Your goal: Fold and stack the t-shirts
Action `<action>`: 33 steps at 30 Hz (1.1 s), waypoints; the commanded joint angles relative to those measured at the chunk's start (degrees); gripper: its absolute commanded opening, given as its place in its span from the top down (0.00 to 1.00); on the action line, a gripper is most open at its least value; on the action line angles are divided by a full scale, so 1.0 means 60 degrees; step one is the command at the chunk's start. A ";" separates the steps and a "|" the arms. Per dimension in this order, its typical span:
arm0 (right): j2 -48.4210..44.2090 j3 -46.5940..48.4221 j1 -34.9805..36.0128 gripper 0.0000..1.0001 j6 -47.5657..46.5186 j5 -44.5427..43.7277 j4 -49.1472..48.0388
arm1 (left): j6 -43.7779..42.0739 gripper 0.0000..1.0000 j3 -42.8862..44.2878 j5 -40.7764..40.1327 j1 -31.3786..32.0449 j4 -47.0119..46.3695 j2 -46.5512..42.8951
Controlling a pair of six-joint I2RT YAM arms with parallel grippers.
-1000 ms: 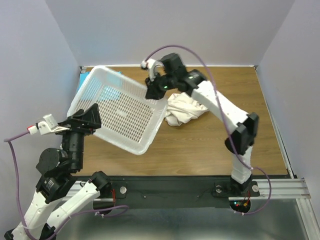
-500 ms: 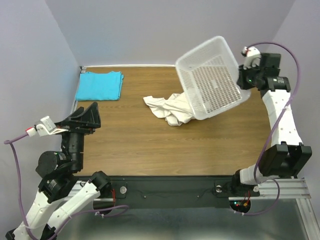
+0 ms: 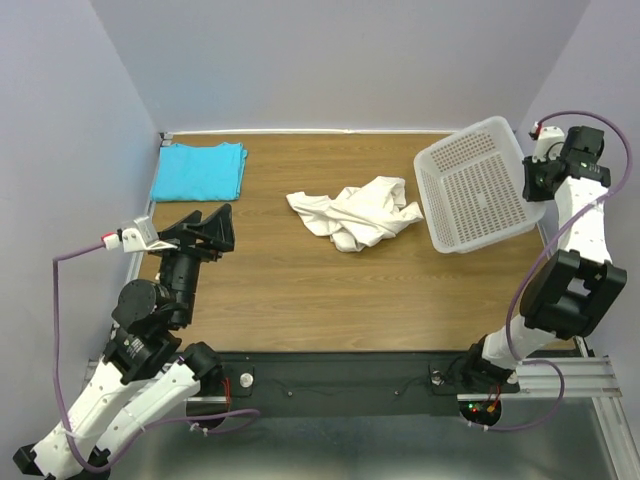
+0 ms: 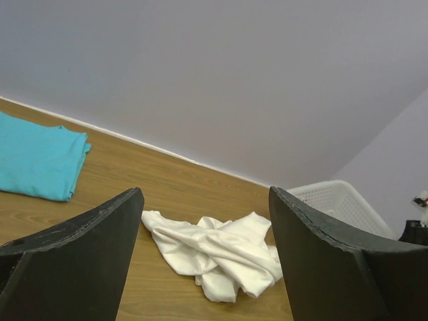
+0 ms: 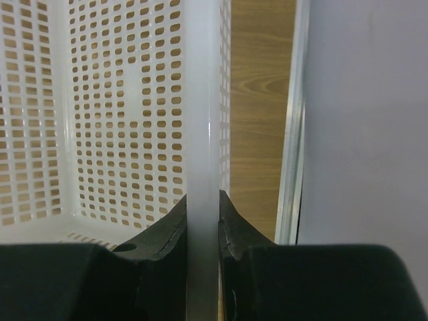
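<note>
With the right gripper (image 5: 202, 200) pinching its rim, put the white plastic mesh basket (image 3: 480, 190) down softly at the right edge; the left gripper (image 3: 208, 235) hangs wide open.

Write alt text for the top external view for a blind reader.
From above, a crumpled white shirt lies in the middle of the table between a folded blue shirt at the far-left corner and a white mesh basket at the far right. The right end effector grips the basket's rim; the left end effector hovers open near its left edge.
</note>
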State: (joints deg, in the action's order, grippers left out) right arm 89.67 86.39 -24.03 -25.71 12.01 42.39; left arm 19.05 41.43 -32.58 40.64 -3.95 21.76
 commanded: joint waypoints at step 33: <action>0.0070 -0.0159 0.2565 0.08 -0.0216 0.2337 0.0640 | 0.0502 0.13 -0.0343 0.0566 -0.0021 -0.0471 0.0680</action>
State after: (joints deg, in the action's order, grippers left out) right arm 91.55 87.22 -14.68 -32.64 24.03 44.29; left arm 21.65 38.96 -29.82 40.64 -4.91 25.06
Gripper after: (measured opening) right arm 0.884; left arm 0.869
